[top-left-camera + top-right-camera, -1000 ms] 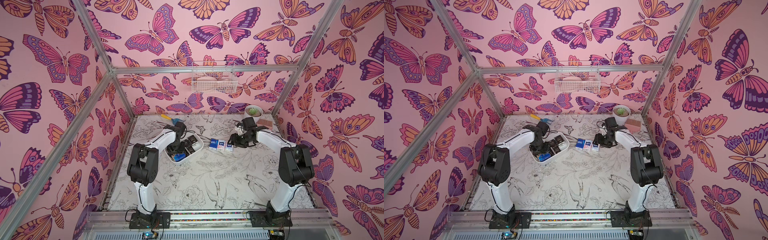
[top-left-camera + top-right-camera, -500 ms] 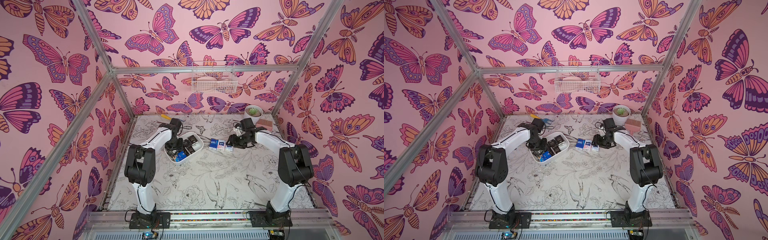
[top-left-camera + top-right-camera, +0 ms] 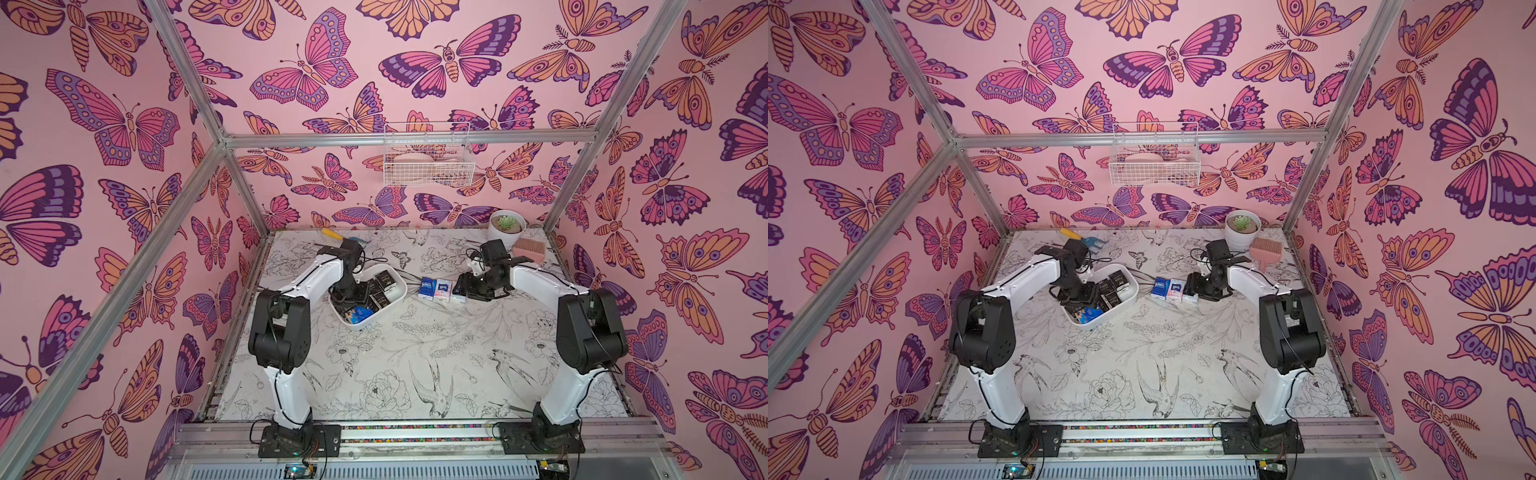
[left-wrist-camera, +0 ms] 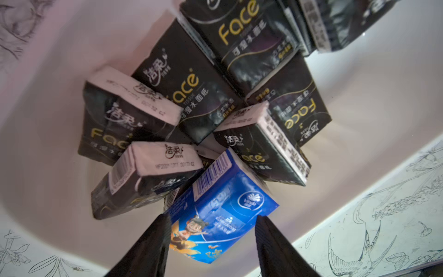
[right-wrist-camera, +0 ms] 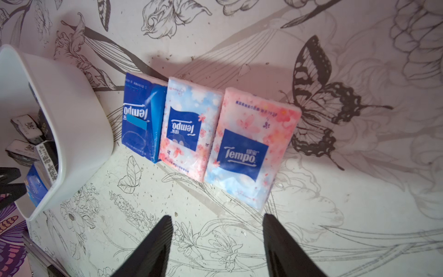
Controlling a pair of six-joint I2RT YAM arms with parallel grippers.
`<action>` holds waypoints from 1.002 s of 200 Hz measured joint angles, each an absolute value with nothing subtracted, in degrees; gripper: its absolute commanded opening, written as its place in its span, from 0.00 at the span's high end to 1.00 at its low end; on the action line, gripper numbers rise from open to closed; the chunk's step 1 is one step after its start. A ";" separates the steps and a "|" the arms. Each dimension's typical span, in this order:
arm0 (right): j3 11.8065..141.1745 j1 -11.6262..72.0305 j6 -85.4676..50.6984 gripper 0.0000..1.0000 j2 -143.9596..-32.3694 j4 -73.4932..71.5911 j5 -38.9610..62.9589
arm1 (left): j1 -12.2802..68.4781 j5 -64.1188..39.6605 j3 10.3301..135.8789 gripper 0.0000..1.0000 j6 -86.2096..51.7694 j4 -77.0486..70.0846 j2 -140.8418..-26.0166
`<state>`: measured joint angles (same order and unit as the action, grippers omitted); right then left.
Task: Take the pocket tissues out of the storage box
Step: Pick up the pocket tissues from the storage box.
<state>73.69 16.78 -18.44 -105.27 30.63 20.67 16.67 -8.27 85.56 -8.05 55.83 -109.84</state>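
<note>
Three Tempo packets (image 5: 189, 129) lie side by side on the table (image 3: 415, 353) beside the storage box (image 3: 376, 319), where a jumble of black Face packets (image 4: 189, 91) and a blue packet (image 4: 223, 208) are yet to come out. The left gripper (image 4: 212, 217) straddles the blue packet, fingers spread. The right gripper (image 5: 217, 217) hangs spread and empty.

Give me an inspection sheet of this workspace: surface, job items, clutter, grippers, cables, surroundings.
Surface: floral-print table, flecked with dirt.
Job's things: storage box holds black packets and one blue packet; three Tempo packets lie side by side outside it.
Clutter: plant pot, pink brush and yellow-handled tool along the back.
Grippers: left gripper open, aimed at the blue packet in the box; right gripper open, empty, beside the three.
Cables: black cables loop at both wrists.
Surroundings: butterfly-print walls, metal frame, wire basket on the back wall.
</note>
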 measured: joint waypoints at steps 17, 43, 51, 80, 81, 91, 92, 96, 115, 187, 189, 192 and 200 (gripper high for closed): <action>73.69 16.78 -18.44 0.36 -105.16 30.63 20.67 | 16.67 -8.71 85.54 0.36 -7.60 55.94 -111.13; 73.69 16.78 -18.44 0.36 -104.99 30.57 20.67 | 16.67 -9.10 85.52 0.36 -6.92 55.90 -112.38; 73.69 16.78 -18.44 0.36 -104.97 30.52 20.69 | 16.67 -9.15 85.52 0.38 -6.81 55.81 -112.64; 73.69 16.78 -18.44 0.36 -104.92 30.13 20.71 | 16.67 -9.21 85.54 0.59 -6.72 55.55 -113.51; 73.69 16.78 -18.44 0.36 -104.92 30.13 20.71 | 16.67 -9.23 85.56 0.60 -6.83 55.55 -113.51; 73.69 16.78 -18.44 0.36 -104.90 29.98 20.82 | 16.53 -9.23 85.67 0.65 -6.55 55.61 -113.49; 73.69 16.78 -18.44 0.36 -104.90 29.98 20.82 | 16.53 -9.23 85.67 0.66 -6.68 55.61 -113.49; 73.69 16.78 -18.44 0.36 -104.88 29.95 20.88 | 16.51 -9.28 85.76 0.68 -6.90 55.64 -113.47; 73.63 16.78 -18.41 0.36 -104.68 29.98 20.95 | 16.51 -9.56 86.00 0.81 -7.42 55.61 -113.34; 72.27 16.97 -18.87 0.36 -103.04 29.71 21.06 | 16.08 -8.40 86.32 0.94 -10.44 56.14 -107.81; 72.25 16.97 -18.92 0.36 -102.96 29.74 21.06 | 16.08 -8.27 86.41 0.94 -10.57 56.18 -107.53; 72.20 16.97 -19.03 0.36 -102.83 29.74 21.06 | 16.08 -8.12 86.56 0.94 -10.87 56.23 -107.02; 72.07 16.97 -19.27 0.36 -102.39 29.71 21.06 | 16.10 -7.79 87.02 0.94 -11.53 56.25 -105.75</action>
<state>72.07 16.97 -19.27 -102.39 29.71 21.06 16.10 -7.79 87.02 -11.53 56.25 -105.75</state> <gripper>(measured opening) 0.642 0.107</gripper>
